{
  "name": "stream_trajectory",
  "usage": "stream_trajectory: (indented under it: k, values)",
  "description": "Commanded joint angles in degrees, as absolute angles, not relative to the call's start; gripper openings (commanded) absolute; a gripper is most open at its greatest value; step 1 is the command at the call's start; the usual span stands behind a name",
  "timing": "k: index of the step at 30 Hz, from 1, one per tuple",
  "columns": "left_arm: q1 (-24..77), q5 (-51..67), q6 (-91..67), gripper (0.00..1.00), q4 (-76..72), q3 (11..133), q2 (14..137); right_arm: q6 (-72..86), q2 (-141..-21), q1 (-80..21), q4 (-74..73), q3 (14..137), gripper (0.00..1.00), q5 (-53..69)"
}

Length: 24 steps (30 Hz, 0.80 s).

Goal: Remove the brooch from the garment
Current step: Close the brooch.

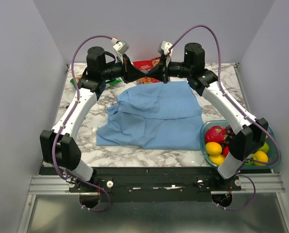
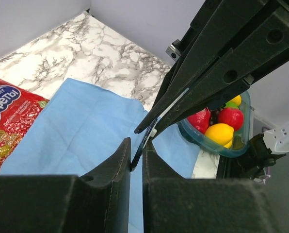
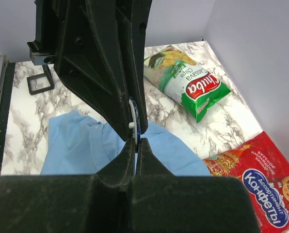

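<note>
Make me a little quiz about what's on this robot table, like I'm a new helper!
1. True or false: the brooch is lying in the bowl.
2. What fills the bowl? A fruit, B socks, C keys.
3. What colour is the garment?

Key: 1 false, it is up between the gripper tips. 2 A. 3 blue.
</note>
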<state>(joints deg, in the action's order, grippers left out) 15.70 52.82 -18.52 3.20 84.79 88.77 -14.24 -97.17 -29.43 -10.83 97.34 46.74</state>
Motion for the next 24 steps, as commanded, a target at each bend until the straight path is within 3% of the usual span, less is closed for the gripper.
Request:
stream_trajectory:
  k: [1,5,13,16,17,24]
  values:
    - [19.5,46.1,-17.8,0.17,5.0,85.7,91.7,-14.2,-96.5,-37.9,-6.9,100.6,0.00,59.2]
    - [19.5,45.8,-17.8,0.18,5.3,85.5,91.5,-14.2,-96.4,-37.8,-6.9,100.5,0.00,58.9]
    - [17.5,53.2,-14.1,0.49,5.9,84.9,88.4,-10.4,-96.3,-37.2,-5.5,97.6,0.01,55.6]
    - [15.6,55.9,-8.5,0.75,10.0,85.0,85.5,-7.9,-96.2,-36.1,-4.4,96.6,0.00,55.4]
    - [15.3,56.2,-5.7,0.98,11.2,84.7,84.7,-7.4,-96.2,-35.8,-4.0,96.4,0.00,55.3]
    - [13.4,57.8,5.1,0.99,15.3,80.3,77.3,-4.6,-96.9,-33.4,-3.3,96.2,0.00,56.1]
